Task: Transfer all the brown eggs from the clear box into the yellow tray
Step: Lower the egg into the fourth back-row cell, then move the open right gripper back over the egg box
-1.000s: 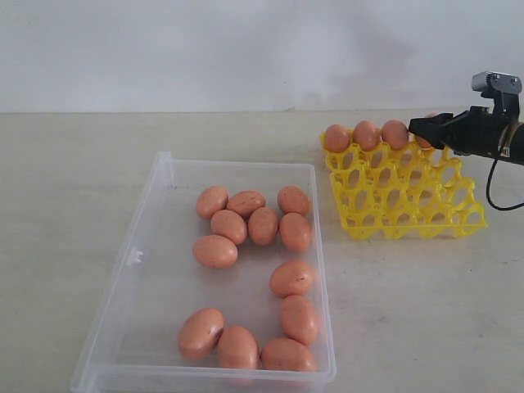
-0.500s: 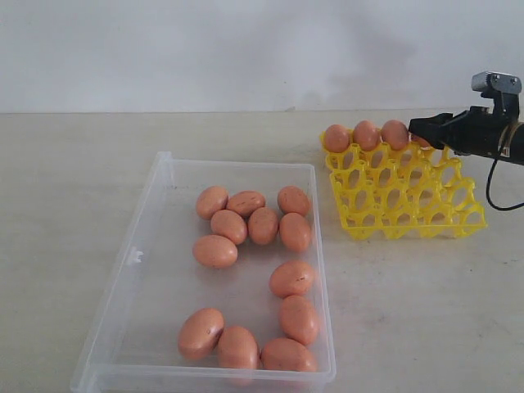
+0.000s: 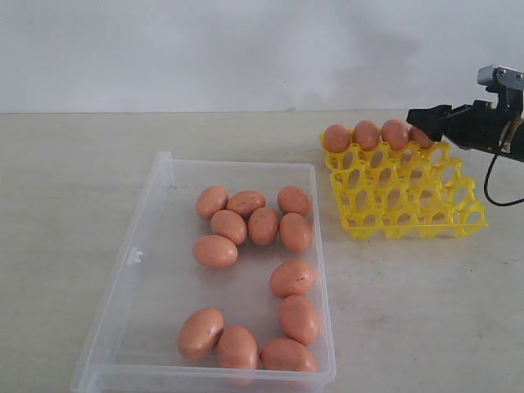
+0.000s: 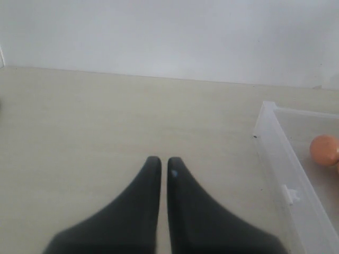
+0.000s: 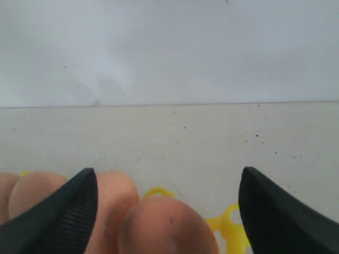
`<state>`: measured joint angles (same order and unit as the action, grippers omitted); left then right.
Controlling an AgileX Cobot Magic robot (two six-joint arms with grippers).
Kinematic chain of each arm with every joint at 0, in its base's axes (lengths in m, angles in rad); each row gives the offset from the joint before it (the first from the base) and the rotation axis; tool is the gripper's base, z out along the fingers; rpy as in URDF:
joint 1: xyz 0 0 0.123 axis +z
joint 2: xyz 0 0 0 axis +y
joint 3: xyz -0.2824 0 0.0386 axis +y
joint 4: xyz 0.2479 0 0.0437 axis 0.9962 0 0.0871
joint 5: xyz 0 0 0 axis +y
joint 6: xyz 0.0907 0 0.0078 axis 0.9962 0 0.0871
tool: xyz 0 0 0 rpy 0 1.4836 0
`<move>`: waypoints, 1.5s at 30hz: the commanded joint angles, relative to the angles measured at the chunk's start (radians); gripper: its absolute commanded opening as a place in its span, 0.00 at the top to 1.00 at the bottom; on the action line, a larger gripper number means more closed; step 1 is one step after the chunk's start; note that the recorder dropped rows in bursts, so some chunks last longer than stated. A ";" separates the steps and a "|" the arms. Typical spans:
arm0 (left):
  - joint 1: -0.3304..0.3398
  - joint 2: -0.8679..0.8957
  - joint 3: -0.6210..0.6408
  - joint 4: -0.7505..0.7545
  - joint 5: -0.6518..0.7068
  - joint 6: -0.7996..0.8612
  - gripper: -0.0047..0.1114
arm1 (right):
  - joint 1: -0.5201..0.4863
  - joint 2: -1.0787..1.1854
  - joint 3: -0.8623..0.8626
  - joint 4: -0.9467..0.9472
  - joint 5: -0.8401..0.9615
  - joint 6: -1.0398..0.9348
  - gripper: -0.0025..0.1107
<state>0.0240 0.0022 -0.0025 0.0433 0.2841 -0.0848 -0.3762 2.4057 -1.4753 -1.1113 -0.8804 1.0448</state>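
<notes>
**Right fingers open and lift off the egg**

At the upper right of the frame, the right fingers have spread wider and risen a little. The brown egg in the top-right cup of the yellow tray now shows below them.

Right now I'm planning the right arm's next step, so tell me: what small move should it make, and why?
Probably lift the right gripper straight up and clear of the yellow tray. Its jaws stand wide open, the egg under them sits in the tray's back row, unheld, and twelve brown eggs wait in the clear box.
</notes>
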 commanded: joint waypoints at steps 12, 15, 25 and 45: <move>0.003 -0.002 0.003 -0.003 -0.007 0.002 0.92 | -0.011 -0.271 -0.003 -0.016 -0.167 0.120 0.65; 0.003 -0.002 0.003 -0.003 -0.007 0.002 0.92 | -0.012 -0.419 -0.003 -0.231 -0.189 0.248 0.97; 0.003 -0.002 0.003 -0.003 -0.007 0.002 0.92 | 0.193 -0.852 0.038 -0.633 0.327 0.571 0.98; 0.003 -0.002 0.003 -0.003 -0.007 0.002 0.92 | 0.577 -0.732 -0.132 1.622 2.088 -1.457 0.98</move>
<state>0.0240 0.0022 -0.0025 0.0433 0.2841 -0.0848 0.1786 1.6462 -1.5827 0.0000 1.1526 -0.2206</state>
